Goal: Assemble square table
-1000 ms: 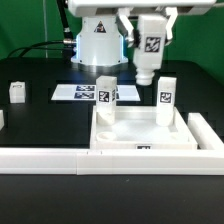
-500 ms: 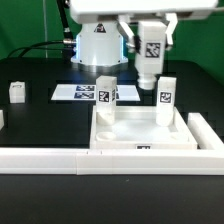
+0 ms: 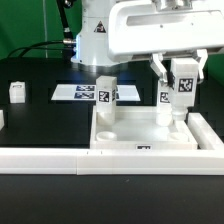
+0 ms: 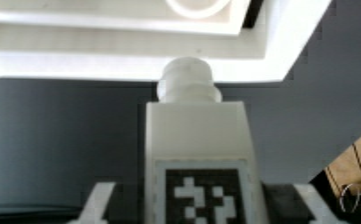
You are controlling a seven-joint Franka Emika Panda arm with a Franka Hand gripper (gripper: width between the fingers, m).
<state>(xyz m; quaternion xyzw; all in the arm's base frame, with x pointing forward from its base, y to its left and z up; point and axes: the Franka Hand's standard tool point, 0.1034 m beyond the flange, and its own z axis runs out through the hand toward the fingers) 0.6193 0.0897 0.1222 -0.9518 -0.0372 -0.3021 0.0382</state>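
The white square table top (image 3: 128, 137) lies on the black table behind the front rail. Two tagged white legs stand upright in its far corners, one at the exterior view's left (image 3: 105, 92) and one at the right (image 3: 164, 98). My gripper (image 3: 182, 78) is shut on a third tagged leg (image 3: 183, 90) and holds it upright, peg down, over the tray's right side, just right of the standing right leg. In the wrist view the held leg (image 4: 198, 135) fills the middle between my gripper's (image 4: 203, 205) fingers, with its peg pointing at the tray rim (image 4: 124, 58).
A loose tagged leg (image 3: 17, 92) lies at the exterior view's far left. The marker board (image 3: 78, 93) lies behind the tray. A long white low rail (image 3: 60, 158) runs along the front. The robot base (image 3: 95, 40) stands at the back.
My gripper has carried the held leg toward the exterior view's right and lower, from above the tray's back middle to beside the right standing leg.
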